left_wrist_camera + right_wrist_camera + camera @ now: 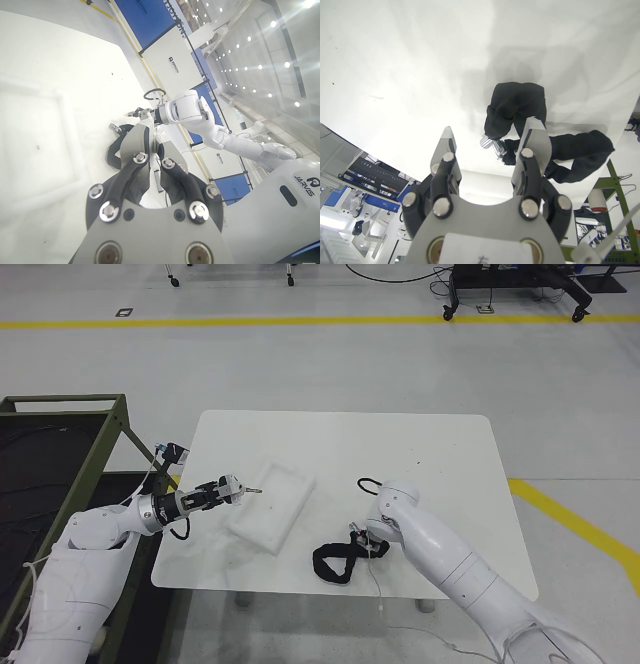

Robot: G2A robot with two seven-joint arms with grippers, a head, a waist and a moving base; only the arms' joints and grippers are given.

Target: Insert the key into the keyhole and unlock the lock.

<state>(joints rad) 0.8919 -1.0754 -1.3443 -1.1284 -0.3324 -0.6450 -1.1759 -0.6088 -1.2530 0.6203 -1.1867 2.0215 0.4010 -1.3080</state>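
Pinching the key (pixel 254 490) between pressed-together fingers, the left gripper (pixel 232 490) is held out level at the edge of the white tray (pixel 285 514). The right gripper (pixel 491 130), fingers spread, hovers just above the black cable lock (pixel 517 105) near the front edge of the table (pixel 450 464).

A large robotics test hall: grey floor (pixel 400 364) with yellow lines (pixel 300 322), blue-white partition panels (pixel 172 65), high ceiling lights (pixel 249 38).

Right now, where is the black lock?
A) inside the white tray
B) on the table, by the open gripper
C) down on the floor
B: the black lock lies on the table, close to the open right gripper and apart from the white tray.
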